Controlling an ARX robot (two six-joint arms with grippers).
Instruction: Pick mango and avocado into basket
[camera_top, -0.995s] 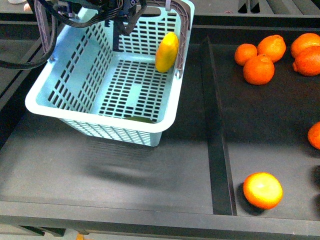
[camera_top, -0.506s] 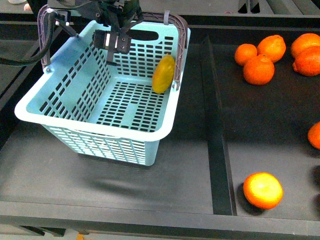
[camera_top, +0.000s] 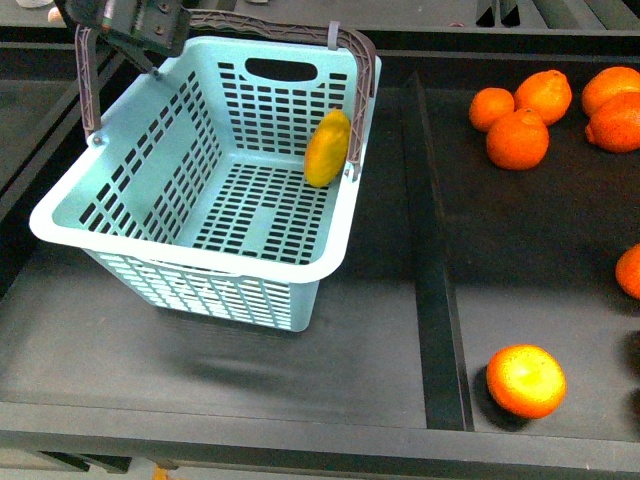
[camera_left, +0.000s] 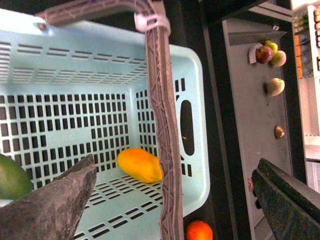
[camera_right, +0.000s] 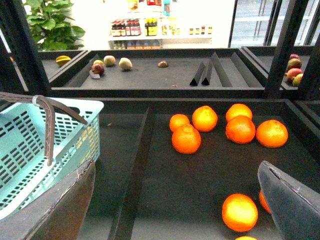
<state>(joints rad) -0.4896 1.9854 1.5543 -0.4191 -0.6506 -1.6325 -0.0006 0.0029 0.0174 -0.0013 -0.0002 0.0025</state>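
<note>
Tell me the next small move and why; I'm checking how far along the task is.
Probably send the left gripper, its jaws open and empty, away from the basket: the mango already leans against its inner wall. A green fruit shows there too, so retreating seems right.

A shop: stocked bottle shelves (camera_right: 150, 27), black produce bins of oranges (camera_right: 227, 127), a shopping basket (camera_top: 190, 255).

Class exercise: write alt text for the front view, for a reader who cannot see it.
A yellow mango leans against the inner side wall of a tilted light teal basket on a dark shelf. Loose oranges lie in the neighbouring compartment.
</note>
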